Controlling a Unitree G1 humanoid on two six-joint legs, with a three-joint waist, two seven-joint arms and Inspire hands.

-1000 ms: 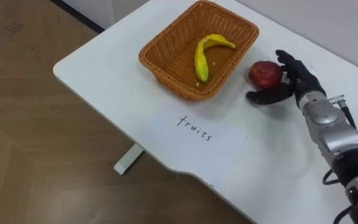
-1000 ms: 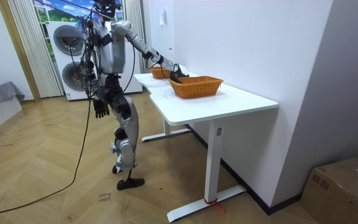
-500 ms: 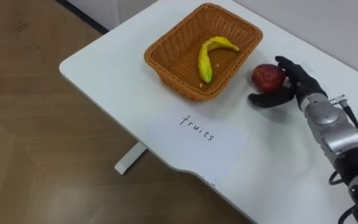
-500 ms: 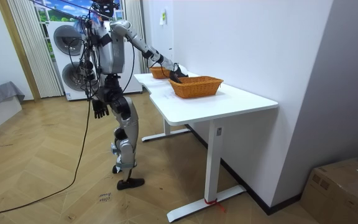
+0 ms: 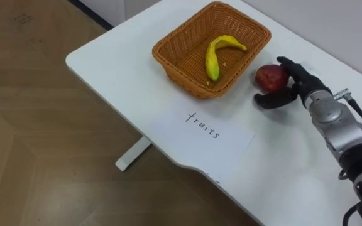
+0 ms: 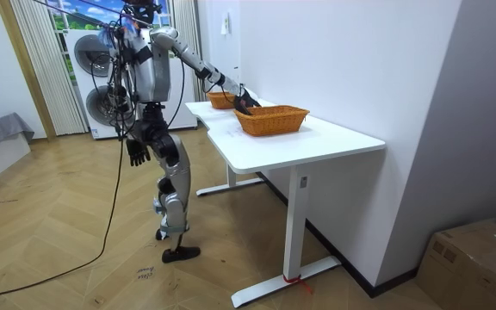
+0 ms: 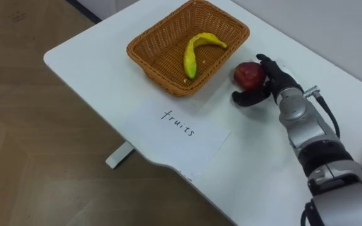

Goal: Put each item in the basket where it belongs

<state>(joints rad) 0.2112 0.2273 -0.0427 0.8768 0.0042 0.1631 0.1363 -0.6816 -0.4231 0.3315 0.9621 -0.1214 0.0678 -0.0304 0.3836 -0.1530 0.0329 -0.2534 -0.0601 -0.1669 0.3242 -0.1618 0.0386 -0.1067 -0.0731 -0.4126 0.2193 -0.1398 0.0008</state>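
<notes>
We see the red apple (image 5: 268, 76) on the table (image 5: 105, 56) just right of the basket (image 5: 180, 70), round, with the robot's right hand (image 5: 300, 85) curled round it. Inside the basket, the banana (image 5: 212, 59) runs near-to-far, its far end hooking right. A paper label (image 5: 215, 135) lies before the basket, and the left hand (image 6: 136, 152) hangs well away from the basket

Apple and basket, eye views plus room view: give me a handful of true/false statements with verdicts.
1. The banana lies in the basket. True.
2. The apple is in the basket. False: it sits on the table, just beside the basket.
3. The right hand curls round the apple. True.
4. The paper lies inside the basket. False: it lies flat on the table in front of the basket.
5. The left hand rests on the table. False: in the room view it hangs by the robot's hip.
</notes>
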